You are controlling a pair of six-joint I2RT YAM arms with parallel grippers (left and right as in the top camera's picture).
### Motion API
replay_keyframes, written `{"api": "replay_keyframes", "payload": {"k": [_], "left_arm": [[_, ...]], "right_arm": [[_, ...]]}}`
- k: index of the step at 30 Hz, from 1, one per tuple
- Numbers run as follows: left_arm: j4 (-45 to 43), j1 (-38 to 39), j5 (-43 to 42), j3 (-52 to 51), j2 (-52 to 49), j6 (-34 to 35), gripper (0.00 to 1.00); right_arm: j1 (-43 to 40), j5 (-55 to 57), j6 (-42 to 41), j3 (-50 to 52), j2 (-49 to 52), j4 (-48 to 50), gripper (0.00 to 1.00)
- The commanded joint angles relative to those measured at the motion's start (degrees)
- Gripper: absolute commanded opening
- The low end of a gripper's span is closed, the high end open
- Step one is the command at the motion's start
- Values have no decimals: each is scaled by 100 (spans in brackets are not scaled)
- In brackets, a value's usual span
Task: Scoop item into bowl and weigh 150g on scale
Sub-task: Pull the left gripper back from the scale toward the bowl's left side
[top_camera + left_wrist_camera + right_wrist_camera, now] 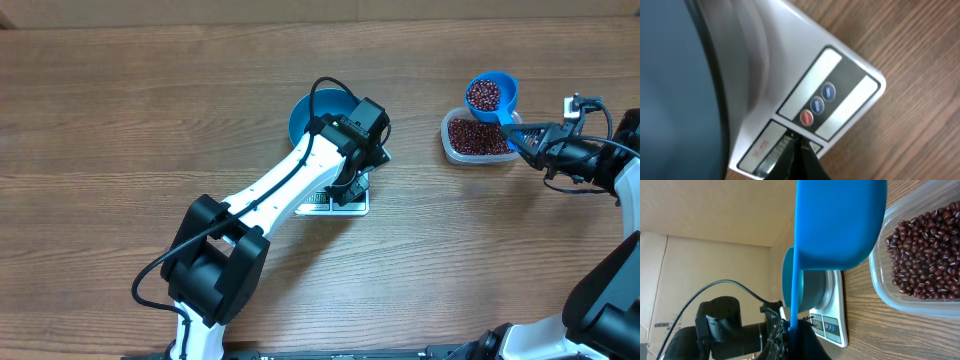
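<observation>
The blue bowl (305, 118) sits on the white scale (350, 207), and my left arm hides much of both. My left gripper (352, 188) is shut with nothing in it. Its tip (796, 142) rests at the scale's front panel (840, 95), beside the display and just below the red button (806, 118). The bowl's wall (670, 90) fills the left of that view. My right gripper (522, 140) is shut on the handle (796, 280) of a blue scoop (492, 95). The scoop is partly filled with red-brown beans (484, 95) and hangs at the far edge of the clear tub.
The clear plastic tub (449, 140) holds more beans (925, 255) to the right of the scale. My left arm (260, 195) crosses the table diagonally from the near left. In the right wrist view the scale (832, 325) and bowl (810, 287) stand beyond the scoop.
</observation>
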State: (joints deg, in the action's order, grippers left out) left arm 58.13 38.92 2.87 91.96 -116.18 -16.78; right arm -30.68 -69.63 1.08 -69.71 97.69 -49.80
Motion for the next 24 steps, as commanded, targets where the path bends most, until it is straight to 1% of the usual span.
{"api": "replay_keyframes", "payload": {"k": [1, 9, 24], "left_arm": [[118, 17, 46, 210, -90, -127, 4], [192, 42, 11, 289, 72, -149, 4], [503, 50, 13, 289, 1115, -256, 4]], "right_arm": [[-22, -138, 90, -70, 33, 52, 4], [-22, -138, 87, -70, 33, 136, 4], [-22, -140, 87, -70, 33, 179, 4]]}}
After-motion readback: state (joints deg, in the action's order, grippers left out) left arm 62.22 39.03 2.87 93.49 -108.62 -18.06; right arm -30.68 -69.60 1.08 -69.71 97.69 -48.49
